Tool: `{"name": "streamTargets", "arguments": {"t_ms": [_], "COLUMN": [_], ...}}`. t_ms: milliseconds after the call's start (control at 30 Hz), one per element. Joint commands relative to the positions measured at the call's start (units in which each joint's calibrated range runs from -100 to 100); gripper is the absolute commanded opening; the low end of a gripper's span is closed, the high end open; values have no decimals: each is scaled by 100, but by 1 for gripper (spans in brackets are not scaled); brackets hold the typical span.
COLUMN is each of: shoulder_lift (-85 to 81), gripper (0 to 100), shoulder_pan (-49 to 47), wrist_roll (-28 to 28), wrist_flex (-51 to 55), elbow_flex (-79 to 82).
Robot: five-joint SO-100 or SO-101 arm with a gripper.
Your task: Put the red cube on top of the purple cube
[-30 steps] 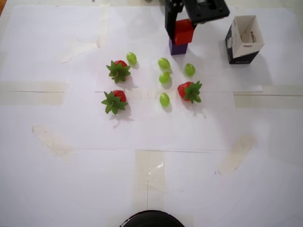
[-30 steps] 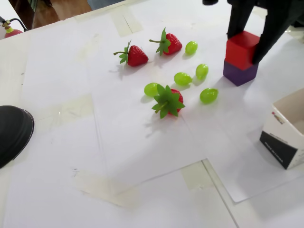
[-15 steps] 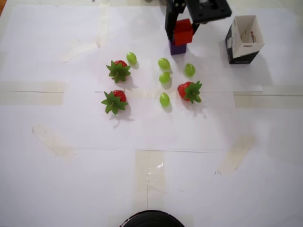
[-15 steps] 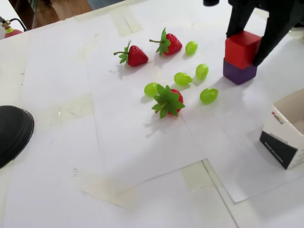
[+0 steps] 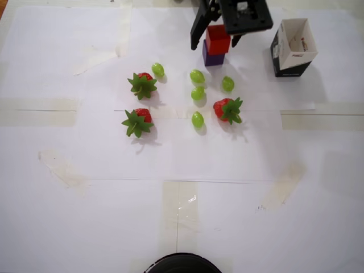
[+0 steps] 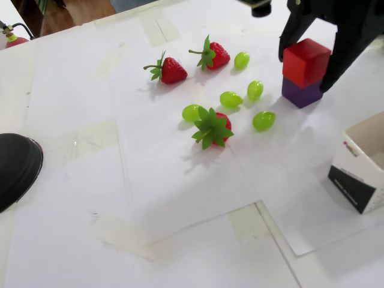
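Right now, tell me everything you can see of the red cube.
The red cube is a small, plain-faced, bright red block, seemingly hard and matte. It sits upright on top of the purple cube, roughly aligned with it, slightly offset in the overhead view. The gripper straddles it with jaws spread wide; both fingers appear clear of its sides. Nothing else touches it. It stands near the far edge of the white paper.

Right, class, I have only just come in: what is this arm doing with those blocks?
The arm's tool is spread open on either side of the red cube, which sits on top of the purple cube near the far edge of the paper-covered table. The fingers do not appear to be pressing the red cube. So the stack looks made. Three strawberries, five green grapes and an open carton lie untouched nearby.
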Motion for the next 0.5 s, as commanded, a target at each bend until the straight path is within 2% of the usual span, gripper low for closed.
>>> {"name": "streamTargets", "arguments": {"t_ms": [0, 467], "shoulder_lift": [-71, -363], "gripper": [33, 33], "shoulder_pan": [-52, 198], "wrist_roll": [-161, -117], "wrist_flex": [19, 134], "elbow_flex": [-204, -559]}}
